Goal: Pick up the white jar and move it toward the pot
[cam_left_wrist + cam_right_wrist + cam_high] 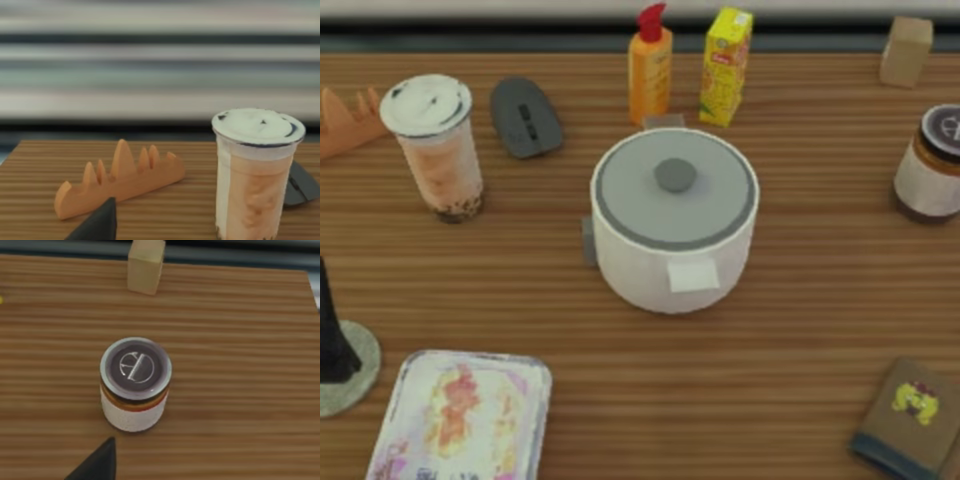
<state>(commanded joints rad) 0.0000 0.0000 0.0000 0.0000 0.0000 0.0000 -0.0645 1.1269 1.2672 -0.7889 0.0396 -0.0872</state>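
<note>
The white jar (pixel 928 165) stands upright at the table's right edge, with a dark round lid, an orange band and a white label body. In the right wrist view the white jar (pixel 135 385) is seen from above, and a dark tip of my right gripper (pixel 100 462) shows just short of it, apart from it. The pot (pixel 672 220), large and white with a flat grey lid and knob, sits mid-table, well left of the jar. My left gripper (pixel 100 222) is parked near the left side, its dark tip facing a tall cup. Only the tip of my left gripper shows in the top view.
A tall cup with brown pearls (pixel 435 145), an orange comb-shaped piece (pixel 345 120) and a grey mouse (pixel 525 117) lie at back left. An orange bottle (pixel 650 70) and yellow carton (pixel 725 65) stand behind the pot. A beige block (pixel 905 50), a book (pixel 910 420) and a tray (pixel 460 415) lie around.
</note>
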